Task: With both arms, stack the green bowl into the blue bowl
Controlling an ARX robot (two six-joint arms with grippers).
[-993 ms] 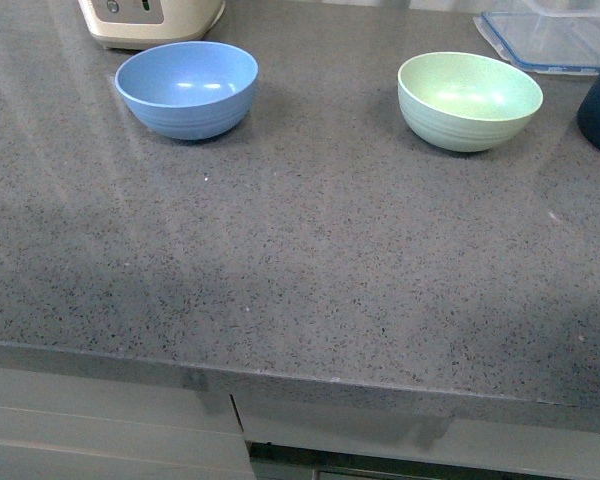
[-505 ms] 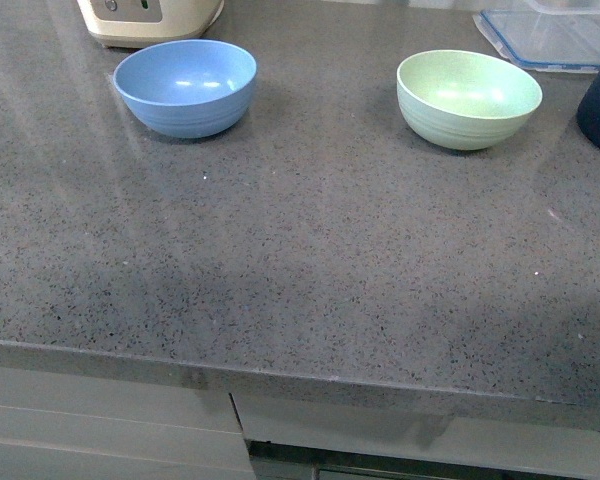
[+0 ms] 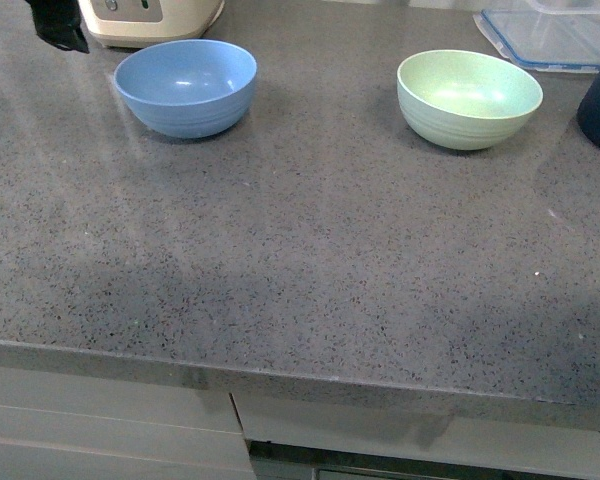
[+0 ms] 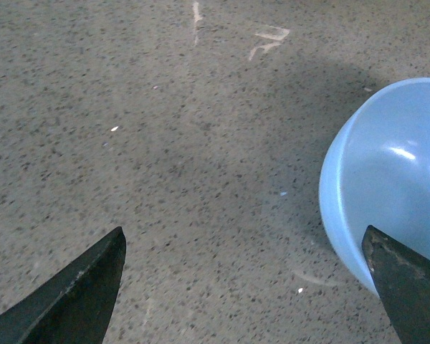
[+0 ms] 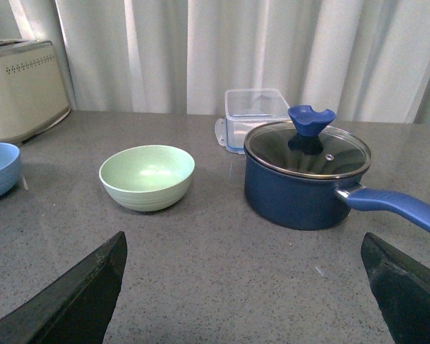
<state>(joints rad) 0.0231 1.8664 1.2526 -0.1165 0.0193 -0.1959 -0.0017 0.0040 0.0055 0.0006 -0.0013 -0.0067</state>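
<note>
You see the blue bowl [image 3: 186, 87] and the green bowl [image 3: 469, 98] both upright on the grey countertop [image 3: 310, 250], mouths up and well apart. The blue one is on the robot's left side and the green one on its right. This layout probably gives each arm its own bowl: the right arm to lift the green bowl, the left arm to steady the blue one while it receives. The left gripper [image 4: 242, 240] is spread wide and grasps nothing; bare counter and the blue bowl's near rim show between its jaws. The blue bowl lies partly under the right jaw's tip, with its rim already reaching into the gap. In the front view this gripper shows only as a dark piece at the far left, near the cream appliance [image 3: 150, 20]. The right gripper [image 5: 244, 240] is also spread wide and empty. The green bowl stands ahead of it, apart from it and toward one jaw's side. The navy pot [image 5: 301, 186] and a clear container [image 5: 254, 115] stand near this bowl, so I judge the approach needs care there.
</note>
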